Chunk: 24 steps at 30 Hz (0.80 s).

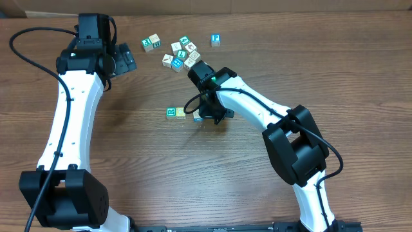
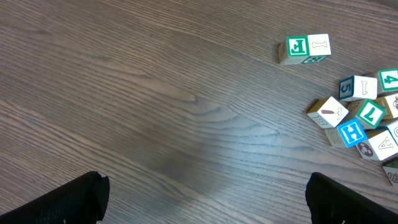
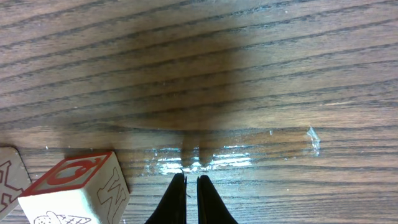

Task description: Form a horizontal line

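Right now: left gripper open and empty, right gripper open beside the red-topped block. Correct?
Not quite. The right gripper is shut, not open: the right wrist view shows its fingers pressed together with nothing between them. The rest holds: it sits beside the red-topped block, and the left gripper is open and empty.

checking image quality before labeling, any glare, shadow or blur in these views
Right wrist: a broad dark shadow across the table, a bright glare streak below it, grain sharp. Left wrist: a faint soft shadow mid-frame, the loose blocks crisp. Overhead: even light, no glare.
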Each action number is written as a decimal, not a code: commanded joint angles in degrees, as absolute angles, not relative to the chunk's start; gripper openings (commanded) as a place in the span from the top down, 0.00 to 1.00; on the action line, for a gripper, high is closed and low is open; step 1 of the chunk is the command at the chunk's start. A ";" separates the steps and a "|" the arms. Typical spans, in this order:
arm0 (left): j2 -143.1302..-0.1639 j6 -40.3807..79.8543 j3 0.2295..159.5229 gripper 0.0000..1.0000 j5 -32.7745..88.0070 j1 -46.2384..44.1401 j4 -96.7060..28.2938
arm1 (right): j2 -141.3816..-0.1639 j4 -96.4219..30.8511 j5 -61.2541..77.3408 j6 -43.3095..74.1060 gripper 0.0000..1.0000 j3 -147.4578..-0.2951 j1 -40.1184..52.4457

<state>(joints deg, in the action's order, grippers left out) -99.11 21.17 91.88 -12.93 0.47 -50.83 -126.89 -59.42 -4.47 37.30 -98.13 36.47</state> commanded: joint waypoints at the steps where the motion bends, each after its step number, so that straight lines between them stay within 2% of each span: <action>1: -99.26 20.95 91.98 0.00 -13.91 0.36 -50.74 | -125.38 -59.46 -4.86 37.10 0.95 -97.82 36.53; 24: -99.26 20.95 91.98 0.01 -13.91 0.36 -50.74 | -125.38 -62.52 -2.79 37.12 0.96 -97.82 36.75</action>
